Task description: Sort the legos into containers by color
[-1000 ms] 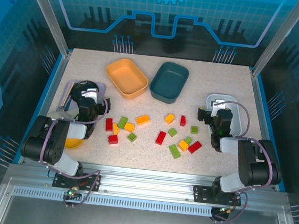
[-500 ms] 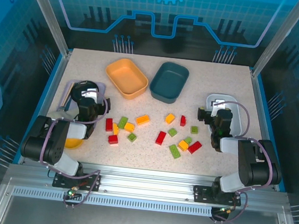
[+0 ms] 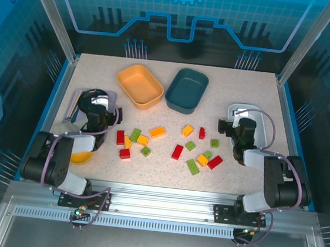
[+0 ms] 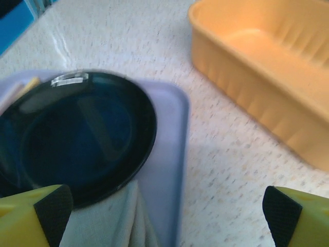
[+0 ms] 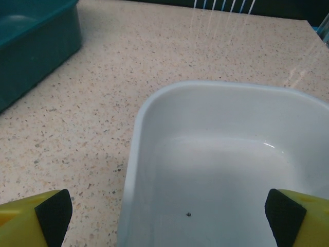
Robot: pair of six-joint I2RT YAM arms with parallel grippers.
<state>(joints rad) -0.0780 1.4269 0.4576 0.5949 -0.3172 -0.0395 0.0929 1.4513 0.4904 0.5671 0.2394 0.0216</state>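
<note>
Several red, green and orange-yellow legos (image 3: pixel 177 152) lie scattered on the speckled table between the two arms. The orange container (image 3: pixel 139 85) (image 4: pixel 267 77) and the dark teal container (image 3: pixel 187 90) (image 5: pixel 31 46) stand side by side at the back, both with nothing in them. The white container (image 3: pixel 258 128) (image 5: pixel 226 170) sits at the right, partly under my right arm. My left gripper (image 3: pixel 98 106) (image 4: pixel 167 213) hangs open over a lilac tray's edge. My right gripper (image 3: pixel 240 121) (image 5: pixel 169 213) hangs open above the white container's left rim, holding nothing.
A dark round dish (image 4: pixel 72 139) rests on the lilac tray (image 4: pixel 169 154) at the left, with a pale grey thing (image 4: pixel 113 216) in front of it. A yellow bowl (image 3: pixel 80 158) peeks out beneath my left arm. Blue rails border the table.
Both arms have stirred very slightly in their folded pose. The legos and containers lie where they were, and both grippers stay open.
</note>
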